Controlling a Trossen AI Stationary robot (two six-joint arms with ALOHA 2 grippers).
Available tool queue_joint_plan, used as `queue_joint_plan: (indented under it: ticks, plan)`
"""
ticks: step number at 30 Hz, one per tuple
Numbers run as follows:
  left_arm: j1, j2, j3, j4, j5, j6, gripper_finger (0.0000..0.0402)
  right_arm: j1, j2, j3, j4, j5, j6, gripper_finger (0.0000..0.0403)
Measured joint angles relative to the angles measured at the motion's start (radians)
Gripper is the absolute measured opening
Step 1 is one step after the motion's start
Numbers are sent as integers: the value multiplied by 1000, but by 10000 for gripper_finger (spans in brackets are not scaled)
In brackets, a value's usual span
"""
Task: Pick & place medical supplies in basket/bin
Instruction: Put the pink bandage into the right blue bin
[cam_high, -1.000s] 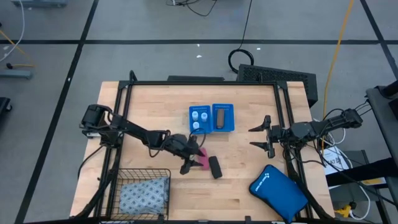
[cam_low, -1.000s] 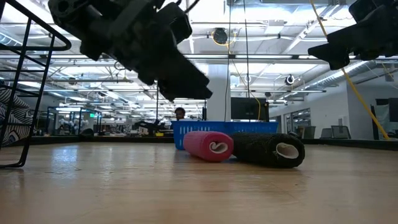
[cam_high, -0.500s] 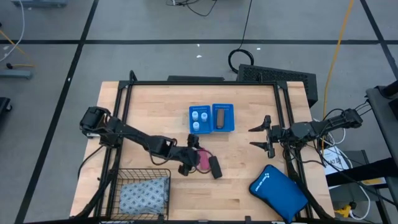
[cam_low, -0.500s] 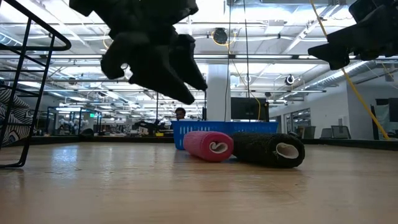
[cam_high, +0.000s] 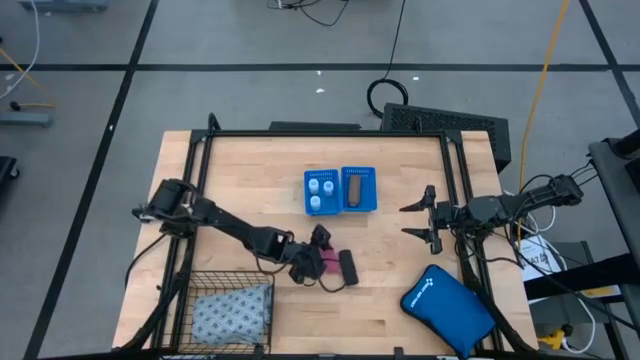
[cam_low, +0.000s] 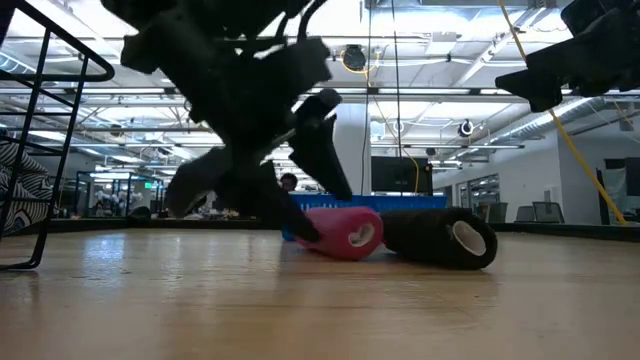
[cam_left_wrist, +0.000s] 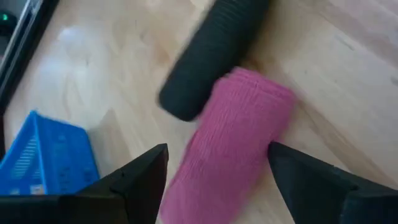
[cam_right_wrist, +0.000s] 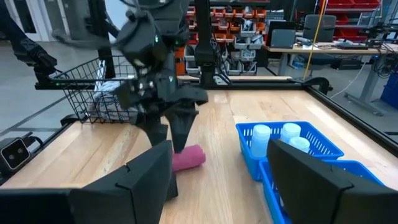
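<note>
A pink roll (cam_high: 329, 263) and a black roll (cam_high: 347, 266) lie side by side on the wooden table. My left gripper (cam_left_wrist: 217, 151) is open and slants down over the pink roll (cam_left_wrist: 233, 140), one finger on each long side. The blue tray (cam_high: 340, 172) holds white vials (cam_high: 319, 190) in one compartment and a brown roll (cam_high: 354, 190) in the other. A grey-blue dotted pack (cam_high: 232, 310) lies in the black wire basket (cam_high: 190, 285). My right gripper (cam_high: 405, 220) waits open at the table's right side. My left gripper comes at the pink roll slanting down from the table's left, its fingers (cam_left_wrist: 146, 171) lying across the roll near its middle. The roll lies flat on the table. Whether a finger touches the roll's side (cam_left_wrist: 273, 121), I cannot tell.
A large bright-blue zip pouch (cam_high: 447, 305) lies at the near right corner. A black frame (cam_high: 320, 133) borders the table's far edge and sides. Bare wood lies between the rolls and the basket.
My left gripper has gone down and toward the table's right, rolled its wrist and opened wider, ending astride the pink roll. The pink and black rolls have shifted a little toward the right, and the black one has turned slightly.
</note>
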Motion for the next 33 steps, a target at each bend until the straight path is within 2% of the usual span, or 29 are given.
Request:
queue_joint_plan:
  ticks: [4, 7, 16, 23, 28, 33]
  plan:
    - [3, 42, 0, 29, -13, 59, 271, 0, 2, 0, 0, 0, 0, 254]
    - [13, 56, 1, 52, -16, 6, 266, 0, 2, 0, 0, 0, 0, 254]
    - [71, 59, 1, 42, -1, -487, 240, 0, 3, 0, 0, 0, 1, 254]
    - [114, 59, 1, 48, 133, -795, 235, 0, 3, 0, 0, 1, 1, 254]
    - [143, 59, 1, 52, 169, -1041, 240, 0, 3, 0, 1, 0, 8, 254]
    - [166, 59, -1, 88, 214, -1153, 228, 0, 3, 0, 53, 0, 67, 254]
